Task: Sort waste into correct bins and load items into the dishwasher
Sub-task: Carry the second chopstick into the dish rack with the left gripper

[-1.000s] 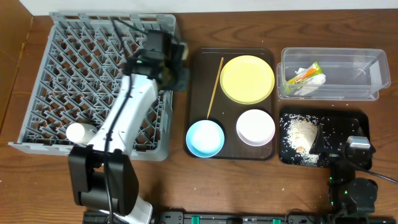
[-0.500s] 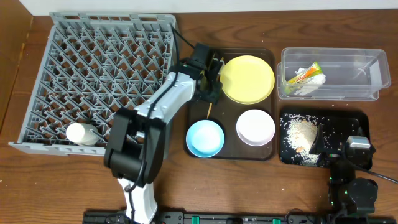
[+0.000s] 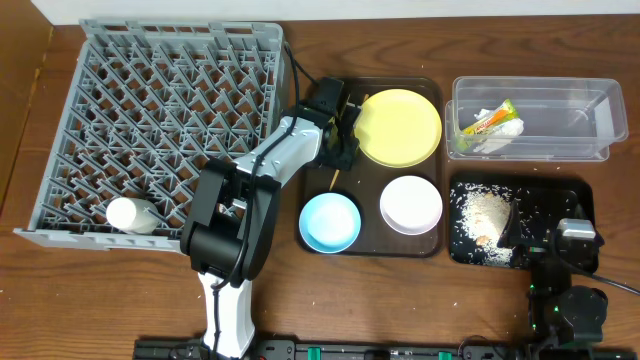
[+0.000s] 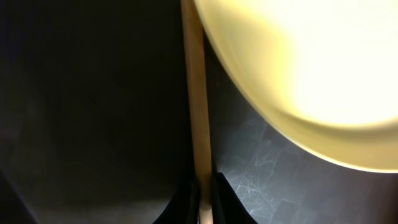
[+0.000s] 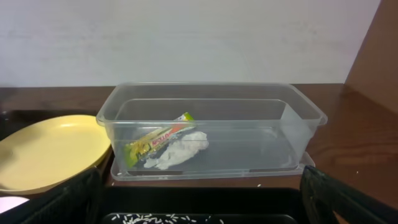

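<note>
My left gripper (image 3: 335,135) reaches over the dark brown serving tray and is shut on a thin wooden chopstick (image 4: 196,93), which runs between the jaws beside the yellow plate (image 4: 311,62). Only this one chopstick (image 3: 335,180) shows. The yellow plate (image 3: 398,127), light blue bowl (image 3: 330,222) and white bowl (image 3: 411,204) sit on that tray. A small white cup (image 3: 130,214) lies in the grey dish rack (image 3: 170,130). The clear tub (image 5: 211,130) holds the snack wrapper (image 5: 158,142) and napkin (image 5: 180,151). Rice crumbs (image 3: 485,215) lie in the black tray (image 3: 560,195). My right gripper (image 5: 205,208) stands open and empty.
The brown serving tray (image 3: 318,110) sits between the rack and the two bins. The left arm (image 3: 250,170) stretches across the rack's right edge. The right arm's base (image 3: 570,300) is at the front right, just before the black tray.
The left arm swung from over the rack to the brown tray and came down on the chopstick beside the yellow plate. The right arm has not moved.
</note>
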`<state>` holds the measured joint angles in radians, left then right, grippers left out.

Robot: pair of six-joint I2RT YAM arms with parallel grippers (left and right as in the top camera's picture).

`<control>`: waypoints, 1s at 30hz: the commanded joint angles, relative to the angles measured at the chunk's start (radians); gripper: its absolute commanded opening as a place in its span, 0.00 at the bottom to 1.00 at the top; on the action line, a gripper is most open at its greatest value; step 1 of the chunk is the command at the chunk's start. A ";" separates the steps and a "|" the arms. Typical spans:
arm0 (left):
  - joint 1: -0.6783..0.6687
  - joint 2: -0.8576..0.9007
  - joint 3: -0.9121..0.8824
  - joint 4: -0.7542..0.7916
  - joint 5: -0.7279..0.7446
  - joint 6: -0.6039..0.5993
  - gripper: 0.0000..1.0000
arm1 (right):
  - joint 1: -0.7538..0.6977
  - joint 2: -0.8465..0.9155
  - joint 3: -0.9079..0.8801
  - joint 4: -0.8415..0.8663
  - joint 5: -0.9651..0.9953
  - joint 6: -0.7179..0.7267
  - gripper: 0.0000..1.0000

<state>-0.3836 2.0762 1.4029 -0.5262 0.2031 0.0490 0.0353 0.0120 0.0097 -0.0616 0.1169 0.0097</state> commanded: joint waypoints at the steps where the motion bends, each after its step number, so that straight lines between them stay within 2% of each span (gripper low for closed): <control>1: 0.004 -0.051 0.024 -0.027 -0.011 -0.001 0.08 | -0.010 -0.006 -0.005 0.002 0.003 -0.007 0.99; 6: 0.038 -0.209 0.045 -0.095 -0.063 -0.001 0.08 | -0.010 -0.006 -0.005 0.002 0.003 -0.007 0.99; 11: 0.077 -0.341 0.045 -0.184 -0.253 0.002 0.08 | -0.010 -0.006 -0.005 0.001 0.003 -0.007 0.99; 15: 0.126 -0.359 0.042 -0.250 -0.363 -0.007 0.08 | -0.010 -0.006 -0.005 0.001 0.003 -0.007 0.99; 22: 0.229 -0.356 0.006 -0.260 -0.364 -0.074 0.08 | -0.010 -0.006 -0.005 0.001 0.003 -0.007 0.99; 30: 0.260 -0.344 0.005 -0.258 -0.318 -0.019 0.08 | -0.010 -0.006 -0.005 0.001 0.003 -0.007 0.99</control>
<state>-0.1223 1.7157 1.4132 -0.7811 -0.1284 0.0010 0.0349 0.0120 0.0097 -0.0620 0.1169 0.0097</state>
